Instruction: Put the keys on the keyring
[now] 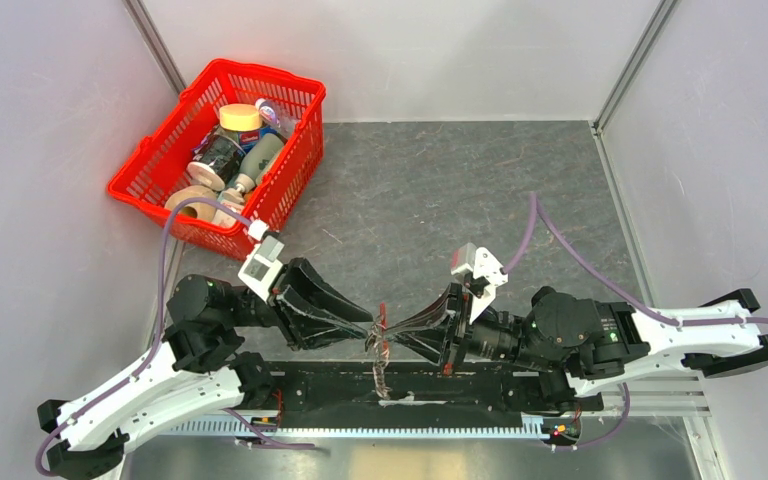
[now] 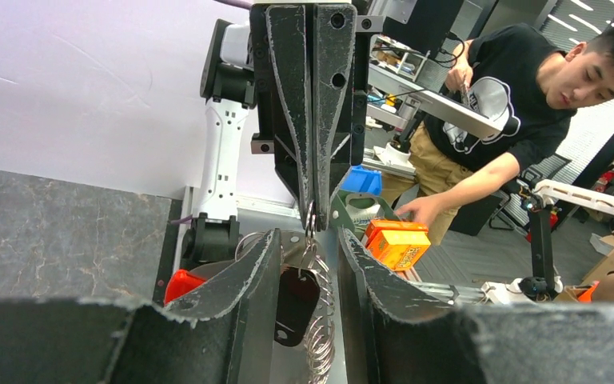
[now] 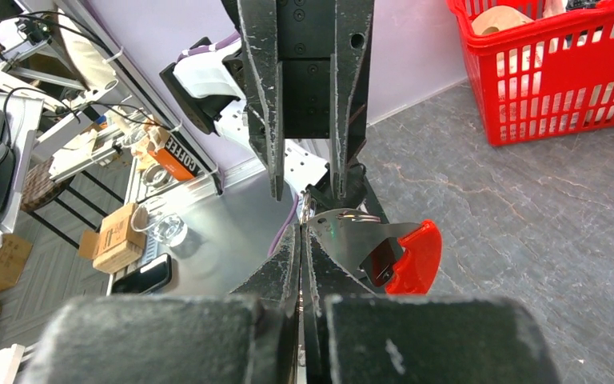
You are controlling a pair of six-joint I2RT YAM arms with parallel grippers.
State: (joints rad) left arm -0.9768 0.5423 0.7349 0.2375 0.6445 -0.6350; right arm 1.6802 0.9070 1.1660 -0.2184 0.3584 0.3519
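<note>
1. The right gripper (image 3: 302, 228) reaches in from the right. Its two fingers are pressed tight together and pinch a thin wire loop of the keyring (image 2: 320, 340).
2. The left gripper (image 2: 309, 236) reaches in from the left. Its fingers are spread apart, with a gap between them. The two grippers meet tip to tip over the near part of the table (image 1: 440, 190).
3. The keyring hangs down from the right gripper's pinch, so its long way runs up and down. Its silver coils drop into the gap between the left fingers.
4. The red tag (image 3: 417, 254) sticks out beside the left fingers, not between them.
5. A key (image 2: 296, 308) shows its black head in that same gap, right against one left finger. I cannot tell if it is being squeezed.
6. I think the next move depends on lining the key up with the pinched loop. The left gripper is the one around the key, so it looks best placed to do the small moving.
</note>
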